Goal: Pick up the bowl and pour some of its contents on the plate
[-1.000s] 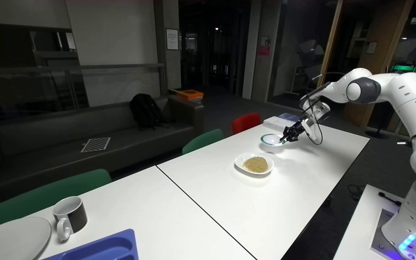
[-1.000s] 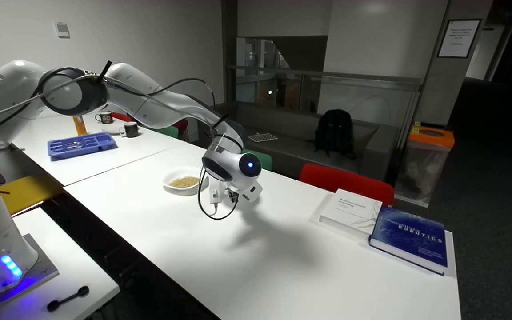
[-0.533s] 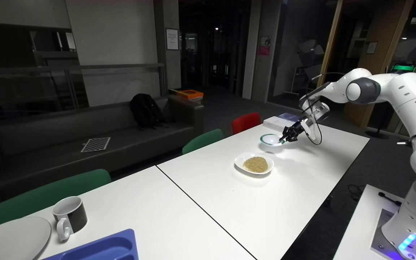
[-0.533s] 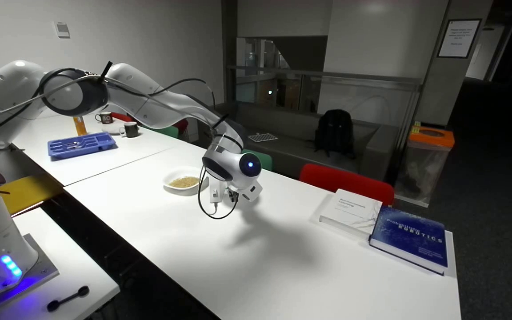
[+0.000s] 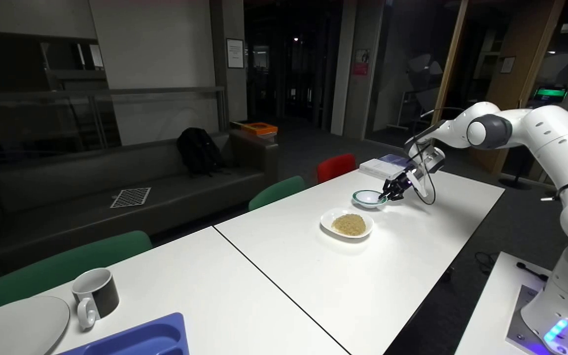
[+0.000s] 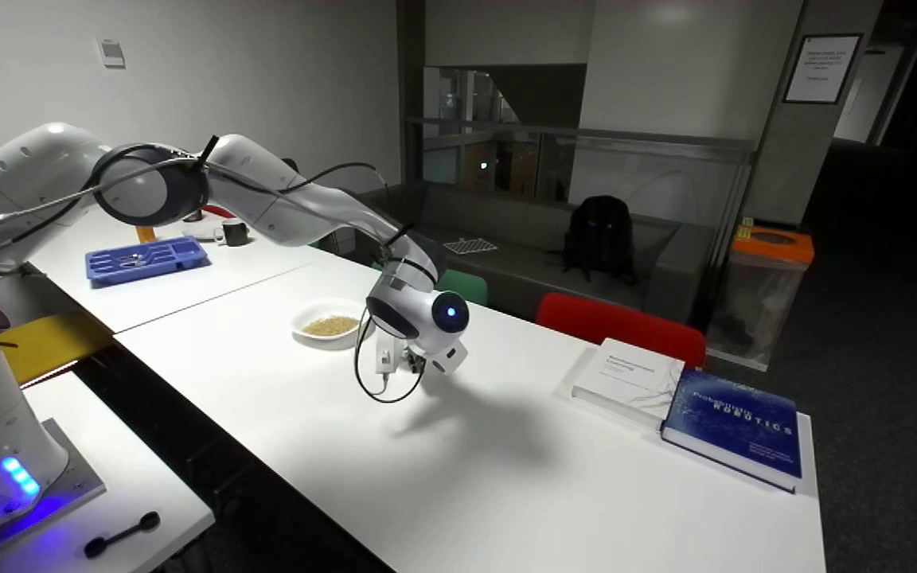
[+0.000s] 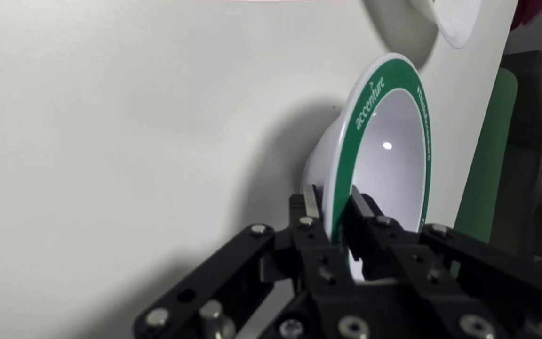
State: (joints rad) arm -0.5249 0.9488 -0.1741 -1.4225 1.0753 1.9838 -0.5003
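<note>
One gripper (image 7: 333,200) pinches one bowl (image 7: 391,136): in the wrist view its two fingers (image 7: 311,205) press on the green rim, one at the inner face, one at the outer. In an exterior view the bowl is roughly upright, toward the far right of the white table (image 5: 308,281), low over its top; whether the base touches I cannot tell. One white plate (image 5: 327,221) stands to the left of the bowl and nearer, just beside it but apart, and carries one heap of tan contents (image 5: 349,225).

Two books (image 6: 630,378), one white and one blue, lie side by side at the right in an exterior view. At the near left of an exterior view are one mug (image 5: 107,296), one round grey dish (image 5: 17,325) just beside it, and part of one blue tray (image 5: 181,331).

Along the table's far edge in that view stand two green chairs (image 5: 67,264) and one red chair (image 5: 337,167). Farther off is one dark sofa (image 5: 67,212) with one black backpack (image 5: 200,150) and one patterned sheet (image 5: 131,197) on it, the sheet to the left of the backpack
</note>
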